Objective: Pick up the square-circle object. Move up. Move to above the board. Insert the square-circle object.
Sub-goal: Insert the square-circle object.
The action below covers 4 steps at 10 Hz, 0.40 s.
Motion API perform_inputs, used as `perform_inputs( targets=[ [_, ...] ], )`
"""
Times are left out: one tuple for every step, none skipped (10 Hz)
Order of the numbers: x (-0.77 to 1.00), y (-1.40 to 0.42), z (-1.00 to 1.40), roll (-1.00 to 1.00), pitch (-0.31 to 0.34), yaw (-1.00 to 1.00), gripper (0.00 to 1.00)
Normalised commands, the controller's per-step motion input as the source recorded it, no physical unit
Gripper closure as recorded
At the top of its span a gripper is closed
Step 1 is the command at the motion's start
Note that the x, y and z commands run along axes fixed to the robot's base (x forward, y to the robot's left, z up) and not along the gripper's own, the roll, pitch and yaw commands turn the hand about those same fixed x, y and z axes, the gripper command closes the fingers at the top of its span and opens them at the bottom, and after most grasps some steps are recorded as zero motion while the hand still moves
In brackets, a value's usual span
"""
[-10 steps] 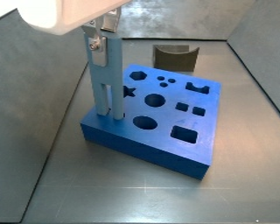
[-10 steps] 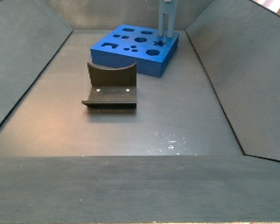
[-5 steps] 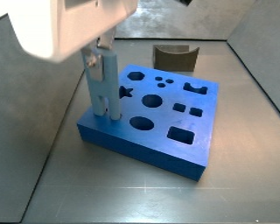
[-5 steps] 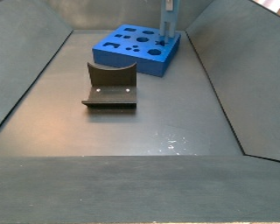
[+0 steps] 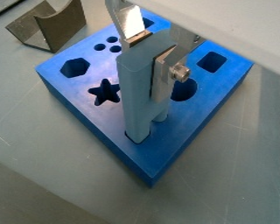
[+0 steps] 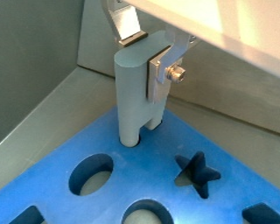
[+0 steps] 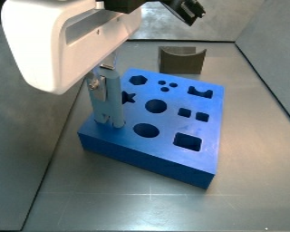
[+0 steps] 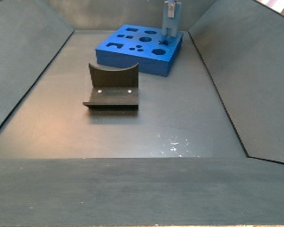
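Here one square-circle object [image 5: 140, 87] stands in one board [image 5: 95, 114] — gripper [image 5: 154, 54] jaws clamped on it.

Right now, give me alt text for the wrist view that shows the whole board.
The gripper holds the pale steel-blue square-circle object upright, its lower end in a hole near a corner of the bright blue board. A star hole lies beside it; the dark fixture stands beyond.

The gripper [image 7: 106, 80] has pushed the square-circle object [image 7: 108, 101] deeper into the board [image 7: 172, 136].
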Motion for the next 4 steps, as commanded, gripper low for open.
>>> perform_inputs(
  targets=[
    [0.10, -0.23, -1.00, 0.07, -0.066, 0.00, 1.00],
    [0.23, -0.08, -0.95, 0.05, -0.130, 0.00, 1.00],
    [0.00, -0.01, 0.00, 0.02, 0.000, 0.00, 1.00],
    [0.00, 0.00, 0.00, 0.00, 0.000, 0.00, 1.00]
  ],
)
